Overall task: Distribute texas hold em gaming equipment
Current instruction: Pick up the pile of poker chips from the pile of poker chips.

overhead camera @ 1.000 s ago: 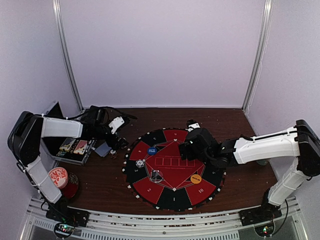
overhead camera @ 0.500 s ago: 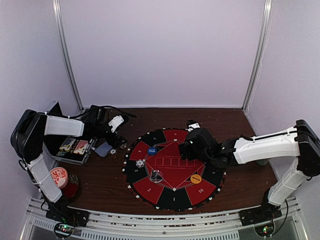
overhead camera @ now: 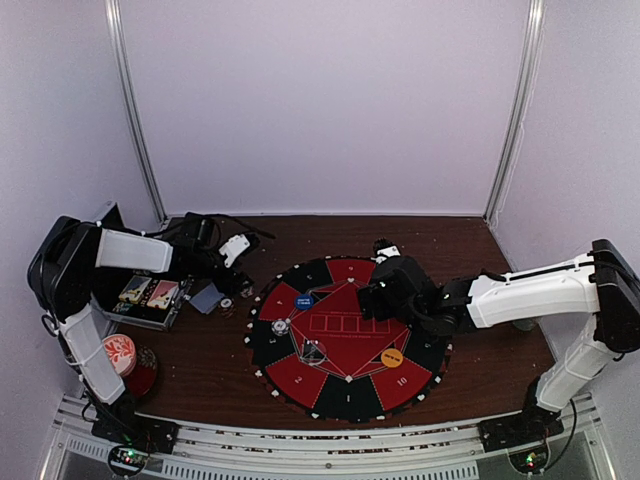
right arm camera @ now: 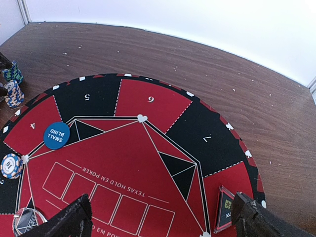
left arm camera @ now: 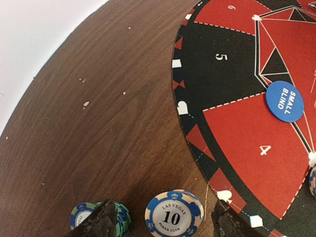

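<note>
My left gripper (left arm camera: 165, 223) hangs low over the wood just left of the round mat (left arm camera: 232, 89), its jaws straddling a blue-and-cream chip stack marked 10 (left arm camera: 174, 215) with a gap on each side. A green-and-blue chip stack (left arm camera: 121, 216) stands behind the left finger (left arm camera: 101, 221). The blue small blind disc (left arm camera: 287, 101) lies on the mat. My right gripper (right arm camera: 165, 222) stands wide open above the mat's red centre (right arm camera: 123, 163), holding nothing. An orange disc (overhead camera: 392, 356) lies at the mat's near right. Grey-blue cards (overhead camera: 207, 298) lie by the case.
An open case (overhead camera: 140, 295) with packs stands at the left. A red-and-white patterned disc (overhead camera: 120, 352) sits near the left arm's base. On the mat are a white-and-blue chip (right arm camera: 11, 165), a small plaque (right arm camera: 226, 208) by my right finger, and a dark object (overhead camera: 314, 351).
My left gripper's jaws have narrowed around the 10 chip stack, and the left arm has shifted slightly. The right arm has not moved.
</note>
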{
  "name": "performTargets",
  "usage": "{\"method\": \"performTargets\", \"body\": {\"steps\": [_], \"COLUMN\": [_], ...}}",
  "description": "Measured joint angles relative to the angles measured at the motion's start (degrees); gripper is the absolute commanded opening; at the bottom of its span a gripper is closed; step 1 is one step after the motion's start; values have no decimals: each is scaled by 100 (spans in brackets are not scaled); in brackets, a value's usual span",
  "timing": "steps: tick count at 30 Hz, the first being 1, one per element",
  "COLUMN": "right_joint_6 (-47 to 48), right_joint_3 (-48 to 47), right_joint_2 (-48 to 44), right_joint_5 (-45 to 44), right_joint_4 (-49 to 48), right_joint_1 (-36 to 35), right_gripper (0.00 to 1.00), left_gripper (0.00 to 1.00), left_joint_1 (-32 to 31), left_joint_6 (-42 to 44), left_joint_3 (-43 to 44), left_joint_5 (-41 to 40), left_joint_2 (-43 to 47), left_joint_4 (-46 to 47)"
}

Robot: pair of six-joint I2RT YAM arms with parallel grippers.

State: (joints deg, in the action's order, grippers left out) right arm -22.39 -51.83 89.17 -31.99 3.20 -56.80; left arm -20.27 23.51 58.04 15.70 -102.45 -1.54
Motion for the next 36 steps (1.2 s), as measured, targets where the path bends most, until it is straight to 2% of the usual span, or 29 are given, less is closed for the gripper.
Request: {"method": "performTargets", "body": {"steps": [7,19,36], "right_joint_6": [0,0,0], "right_joint_3": [2,2,2], "right_joint_2": [0,0,0], "right_joint_5": [0,0,2], "right_joint_4": [0,0,0], "right_joint_1": [0,0,0], "right_gripper": [99,99,99], "left_gripper": [61,62,63], "left_joint_1": [9,72,83], "left_joint_6": [4,15,15], "left_joint_3": [66,254,358], "left_joint_5": [28,387,350], "left_joint_2": [0,-74,-308], "left_joint_4": [-26,-498,-667]}}
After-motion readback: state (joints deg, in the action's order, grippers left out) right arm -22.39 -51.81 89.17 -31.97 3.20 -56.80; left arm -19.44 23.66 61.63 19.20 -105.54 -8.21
